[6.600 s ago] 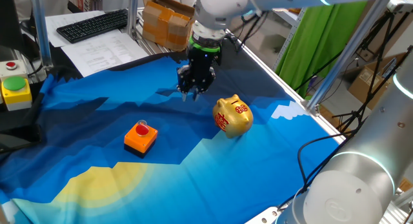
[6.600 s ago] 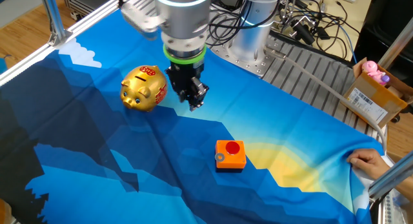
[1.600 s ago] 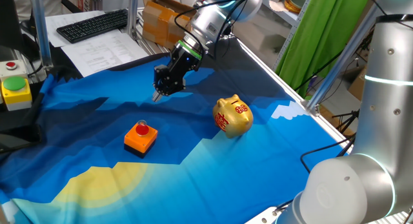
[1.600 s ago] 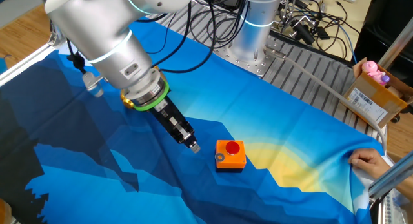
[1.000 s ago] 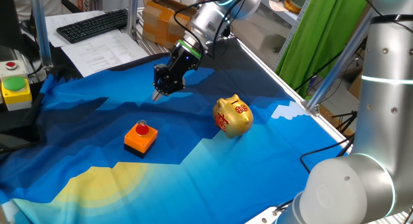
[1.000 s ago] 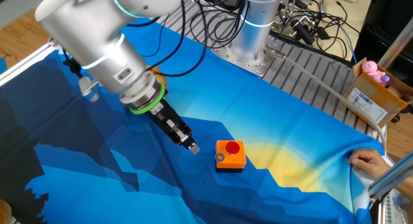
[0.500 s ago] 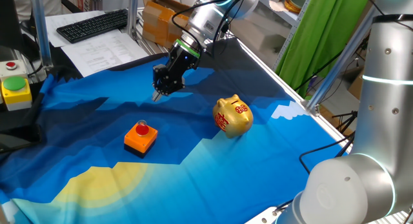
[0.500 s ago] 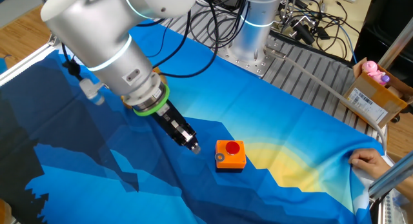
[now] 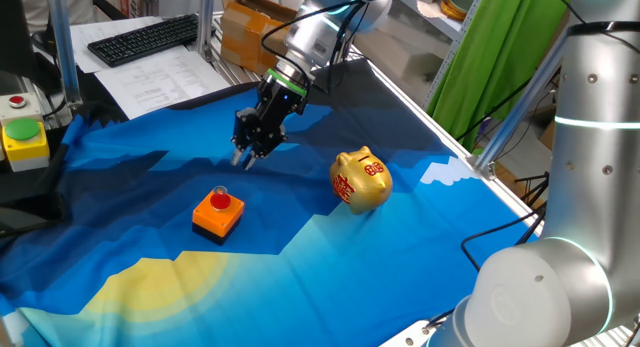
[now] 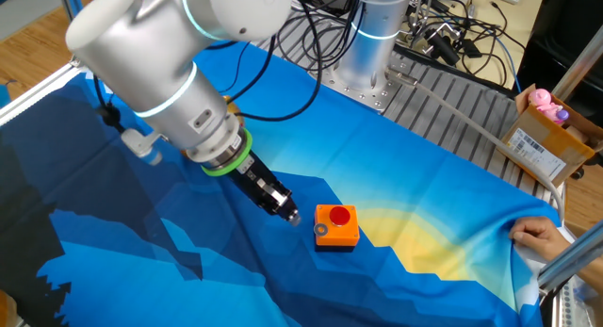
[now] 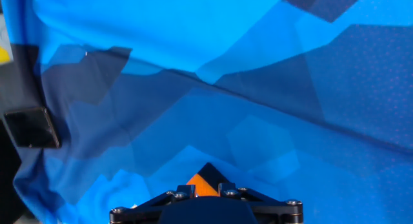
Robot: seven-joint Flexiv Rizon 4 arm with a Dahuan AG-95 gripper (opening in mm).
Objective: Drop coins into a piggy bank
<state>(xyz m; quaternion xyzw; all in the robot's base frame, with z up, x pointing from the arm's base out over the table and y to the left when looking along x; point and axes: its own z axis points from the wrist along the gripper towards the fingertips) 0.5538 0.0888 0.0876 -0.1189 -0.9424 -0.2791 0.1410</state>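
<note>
Nearest the tilted claw (image 9: 243, 159), whose fingers look drawn together though any hold is impossible to tell, sits the orange block (image 9: 218, 211) just below its tip, with the piggy bank (image 9: 361, 180) farther right.

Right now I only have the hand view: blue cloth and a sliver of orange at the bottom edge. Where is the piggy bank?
Observer: The piggy bank sits on the blue cloth, off to the side of the gripper, outside your frame.
Operator: What is the orange sliver?
Observer: An orange block with a red top; in the other fixed view a silvery ring lies on it.
Operator: Is the gripper touching that block?
Observer: No. In the other fixed view the gripper hangs tilted toward the block, with a gap between them.
Operator: Is it holding a coin?
Observer: None of the three views shows that.
</note>
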